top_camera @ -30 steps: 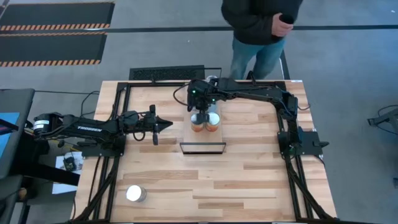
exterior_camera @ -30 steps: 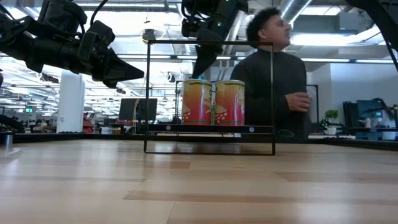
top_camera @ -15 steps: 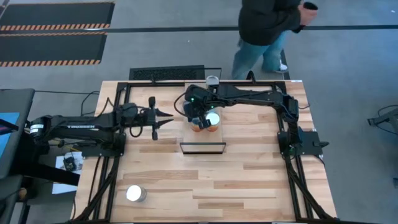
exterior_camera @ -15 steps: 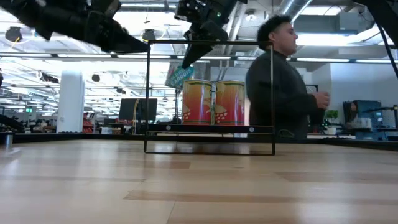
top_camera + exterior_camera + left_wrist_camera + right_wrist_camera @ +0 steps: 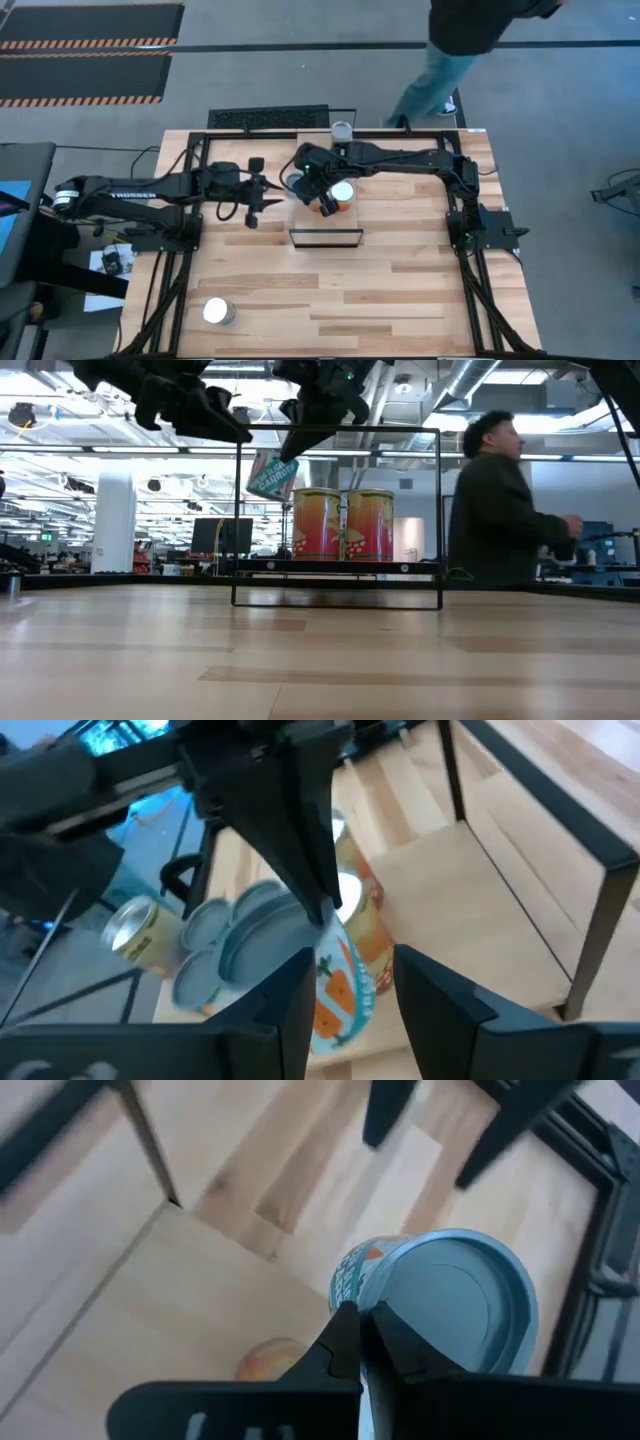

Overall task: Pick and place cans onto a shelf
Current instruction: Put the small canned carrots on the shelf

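- Tilted can (image 5: 272,475), teal-labelled, is held in the air just beside the shelf (image 5: 322,222), on the left arm's side.
- It is pinched at its rim by the right gripper (image 5: 356,1332), whose jaws are clamped together on it.
- Two orange cans (image 5: 343,525) are seen upright on the shelf, touching.
- Left gripper (image 5: 272,194) has been brought close, and its jaws have just been spread apart.
- A hand-over or regrasp is judged to be in preparation; placement is not yet done.
- One further can is left on the table, another at the back end of the shelf.
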### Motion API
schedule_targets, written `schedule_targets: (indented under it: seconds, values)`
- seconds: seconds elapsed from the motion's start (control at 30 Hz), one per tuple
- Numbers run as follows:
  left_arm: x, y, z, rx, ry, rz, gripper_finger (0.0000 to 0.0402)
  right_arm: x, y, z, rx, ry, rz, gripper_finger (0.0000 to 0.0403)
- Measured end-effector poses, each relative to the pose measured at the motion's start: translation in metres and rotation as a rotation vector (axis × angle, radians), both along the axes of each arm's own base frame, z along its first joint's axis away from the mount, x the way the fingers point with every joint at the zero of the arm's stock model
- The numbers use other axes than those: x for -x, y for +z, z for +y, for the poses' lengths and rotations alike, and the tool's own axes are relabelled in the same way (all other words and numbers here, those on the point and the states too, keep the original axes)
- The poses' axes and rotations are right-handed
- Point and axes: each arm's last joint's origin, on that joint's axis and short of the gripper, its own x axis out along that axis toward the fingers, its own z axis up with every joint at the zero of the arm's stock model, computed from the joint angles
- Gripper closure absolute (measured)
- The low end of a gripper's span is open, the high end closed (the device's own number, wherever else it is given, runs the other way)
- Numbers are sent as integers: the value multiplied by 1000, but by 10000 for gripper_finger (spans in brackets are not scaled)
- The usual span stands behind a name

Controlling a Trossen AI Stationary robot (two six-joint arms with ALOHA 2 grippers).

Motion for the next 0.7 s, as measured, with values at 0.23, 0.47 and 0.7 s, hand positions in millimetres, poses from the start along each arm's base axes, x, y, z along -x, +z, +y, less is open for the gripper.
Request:
schedule_targets:
  seconds: [0.23, 0.47, 0.7]
  values:
    - [-10, 4, -14, -102, -24, 65, 274, -1, 0, 11, -16, 65, -2, 390]
    - [-15, 8, -20, -116, -43, 146, 274, -2, 0, 25, -25, 132, -5, 390]
    - [-24, 7, -27, -135, -89, 200, 274, -3, 0, 36, -32, 175, -12, 391]
